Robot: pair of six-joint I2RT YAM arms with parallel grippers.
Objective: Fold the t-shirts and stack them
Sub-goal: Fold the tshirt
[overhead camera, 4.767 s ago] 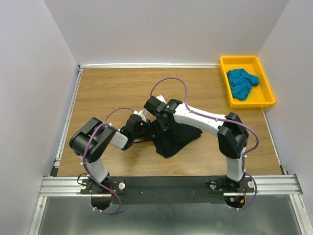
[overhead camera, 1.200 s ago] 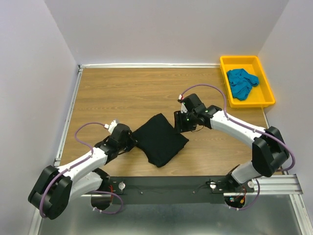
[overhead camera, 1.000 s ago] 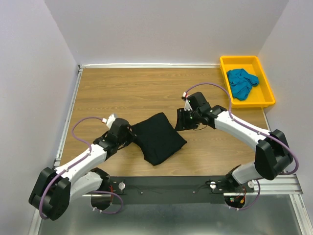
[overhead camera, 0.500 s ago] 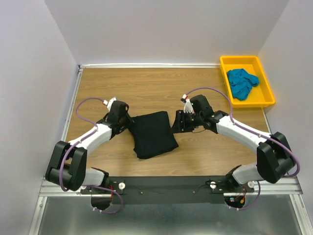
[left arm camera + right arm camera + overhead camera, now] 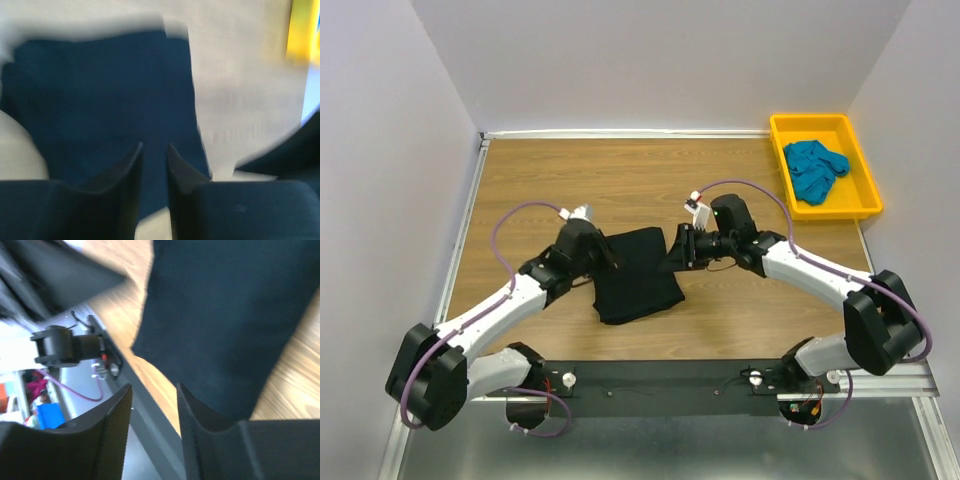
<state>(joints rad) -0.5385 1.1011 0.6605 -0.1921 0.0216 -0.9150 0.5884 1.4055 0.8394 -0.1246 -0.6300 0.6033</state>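
Note:
The black t-shirt (image 5: pixel 635 272) lies folded in a rough rectangle on the wooden table, near the middle front. My left gripper (image 5: pixel 605 251) hovers over its upper left corner. In the left wrist view the fingers (image 5: pixel 154 146) stand a narrow gap apart above the black t-shirt (image 5: pixel 100 90), gripping nothing. My right gripper (image 5: pixel 677 252) is at the shirt's upper right edge. In the right wrist view it (image 5: pixel 154 387) is slightly open and empty, with the black t-shirt (image 5: pixel 225 315) beyond its right finger. The teal t-shirt (image 5: pixel 814 168) lies crumpled in the yellow tray (image 5: pixel 810 119).
The yellow tray stands at the table's far right corner and shows as a blur in the left wrist view (image 5: pixel 301 30). White walls enclose the table on three sides. The metal rail (image 5: pixel 670 378) with both arm bases runs along the near edge.
The black shirt was dragged left and turned squarer over the last second. My left gripper swung from its left corner up over its upper left edge. My right gripper followed slightly left.

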